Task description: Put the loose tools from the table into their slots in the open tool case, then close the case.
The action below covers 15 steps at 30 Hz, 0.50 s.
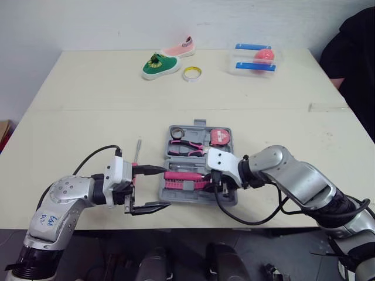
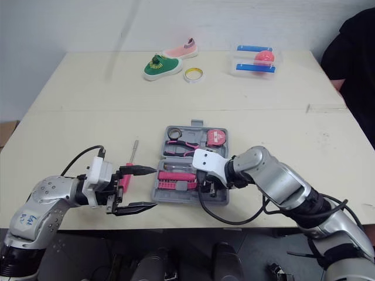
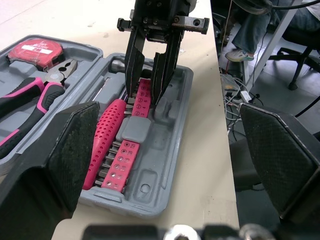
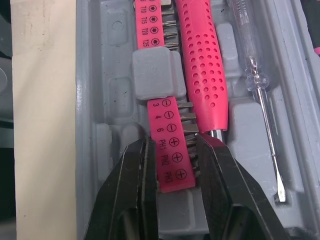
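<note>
The open case (image 3: 165,155) sits near the table's (image 1: 88,123) front edge. Inside it, the right end effector (image 4: 172,142) is clamped on the pink bit strip (image 4: 165,120). The left end effector (image 1: 167,187), fingers apart, is just beside the case, with a loose screwdriver (image 2: 129,167) behind it. Shoes (image 1: 159,65), tape (image 1: 191,73) and a box (image 1: 256,58) lie well apart.

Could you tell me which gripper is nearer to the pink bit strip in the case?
Right. The right gripper pinches the pink bit strip inside the tool case; the left gripper is open, at the case's left edge.

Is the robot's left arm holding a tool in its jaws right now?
No, its left jaws stand wide open with nothing between them, facing the open tool case.
</note>
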Each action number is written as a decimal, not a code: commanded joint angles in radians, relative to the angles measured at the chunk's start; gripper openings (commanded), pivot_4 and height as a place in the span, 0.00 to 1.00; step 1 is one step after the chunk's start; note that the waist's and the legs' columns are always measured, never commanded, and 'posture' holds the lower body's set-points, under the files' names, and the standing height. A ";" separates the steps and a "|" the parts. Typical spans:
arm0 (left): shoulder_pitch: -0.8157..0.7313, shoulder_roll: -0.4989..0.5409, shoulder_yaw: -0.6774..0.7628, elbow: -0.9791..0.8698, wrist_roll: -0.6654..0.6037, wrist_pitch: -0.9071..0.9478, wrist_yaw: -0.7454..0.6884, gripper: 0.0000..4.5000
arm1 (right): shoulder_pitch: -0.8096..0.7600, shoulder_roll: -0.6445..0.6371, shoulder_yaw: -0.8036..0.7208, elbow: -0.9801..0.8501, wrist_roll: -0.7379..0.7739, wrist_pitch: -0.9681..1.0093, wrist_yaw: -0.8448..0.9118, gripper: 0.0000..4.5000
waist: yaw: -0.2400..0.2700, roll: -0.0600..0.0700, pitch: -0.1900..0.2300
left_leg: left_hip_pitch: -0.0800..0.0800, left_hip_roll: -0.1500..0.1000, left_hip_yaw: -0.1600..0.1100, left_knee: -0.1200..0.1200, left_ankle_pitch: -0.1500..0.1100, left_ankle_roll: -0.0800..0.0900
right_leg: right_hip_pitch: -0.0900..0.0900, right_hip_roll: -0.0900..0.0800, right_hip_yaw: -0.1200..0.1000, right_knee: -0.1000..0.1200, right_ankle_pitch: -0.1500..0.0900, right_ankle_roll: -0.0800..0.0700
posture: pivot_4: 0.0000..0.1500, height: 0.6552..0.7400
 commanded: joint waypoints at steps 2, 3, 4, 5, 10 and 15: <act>0.000 0.009 0.027 -0.032 -0.020 0.000 0.008 1.00 | 0.000 0.026 0.006 -0.005 0.009 0.025 -0.005 0.17 | -0.001 0.000 0.000 | 0.000 0.000 0.000 0.000 0.000 0.000 | 0.000 0.000 0.000 0.000 0.000 0.000 | 1.00 1.00; 0.001 0.010 0.028 -0.032 -0.021 0.001 0.008 1.00 | 0.001 0.023 0.009 -0.007 0.007 0.029 -0.003 0.17 | -0.002 0.000 0.000 | 0.000 0.000 0.000 0.000 0.000 0.000 | 0.000 0.000 0.000 0.000 0.000 0.000 | 1.00 1.00; 0.002 0.013 0.028 -0.033 -0.021 0.002 0.007 1.00 | 0.001 0.019 0.012 -0.009 0.004 0.029 -0.003 0.17 | -0.002 0.000 0.000 | 0.000 0.001 0.000 0.000 0.000 0.000 | 0.000 0.001 0.000 0.000 0.000 0.000 | 1.00 1.00; 0.004 0.014 0.029 -0.033 -0.021 0.002 0.007 1.00 | 0.003 0.015 0.013 -0.013 0.003 0.034 -0.003 0.17 | -0.001 0.000 0.000 | 0.000 0.001 0.000 0.000 0.000 0.000 | 0.000 0.001 0.000 0.000 0.000 0.000 | 1.00 1.00; 0.012 0.016 0.031 -0.034 -0.022 0.002 0.008 1.00 | 0.010 -0.002 0.016 -0.034 0.023 0.067 0.015 0.17 | 0.001 -0.001 0.000 | 0.000 0.001 0.000 0.000 0.000 0.000 | 0.000 0.001 0.000 0.000 0.000 0.000 | 1.00 1.00; 0.022 0.014 0.029 -0.042 -0.018 0.001 0.016 1.00 | 0.037 0.024 0.004 -0.029 0.036 0.068 -0.001 0.17 | 0.001 -0.002 -0.001 | 0.000 0.001 0.000 -0.003 -0.001 -0.001 | 0.000 0.001 0.001 -0.002 0.000 0.000 | 1.00 1.00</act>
